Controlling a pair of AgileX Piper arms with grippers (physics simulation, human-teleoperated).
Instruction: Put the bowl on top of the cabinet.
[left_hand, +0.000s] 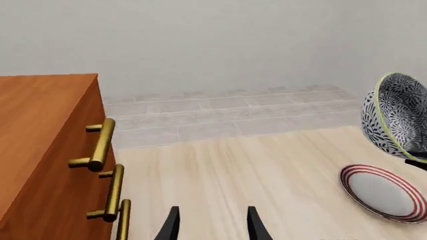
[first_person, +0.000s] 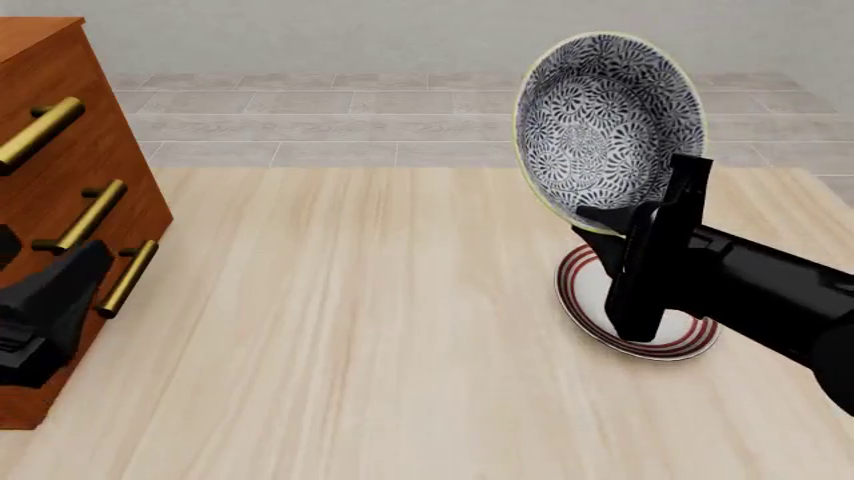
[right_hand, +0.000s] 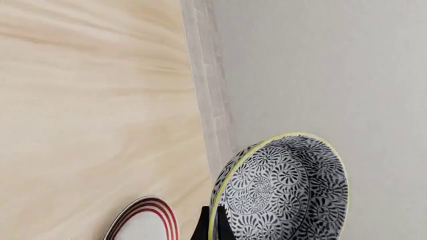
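The bowl (first_person: 607, 120), white with a dense dark floral pattern and a yellowish rim, hangs tilted on its edge above the right side of the table. My right gripper (first_person: 603, 216) is shut on its lower rim, and in the right wrist view the fingers (right_hand: 215, 223) pinch that rim of the bowl (right_hand: 287, 195). The cabinet (first_person: 67, 170), reddish-brown wood with brass bar handles, stands at the far left. My left gripper (first_person: 67, 282) sits low in front of it. It is open (left_hand: 213, 227) with nothing between its fingers, beside the cabinet (left_hand: 40, 150). The bowl (left_hand: 395, 115) shows far off.
A flat white plate with red rings (first_person: 594, 305) lies on the table under the raised bowl, partly hidden by the right arm; it also shows as the plate (left_hand: 383, 192) and the plate (right_hand: 143, 222). Light wood tabletop (first_person: 360, 320) spans between cabinet and plate.
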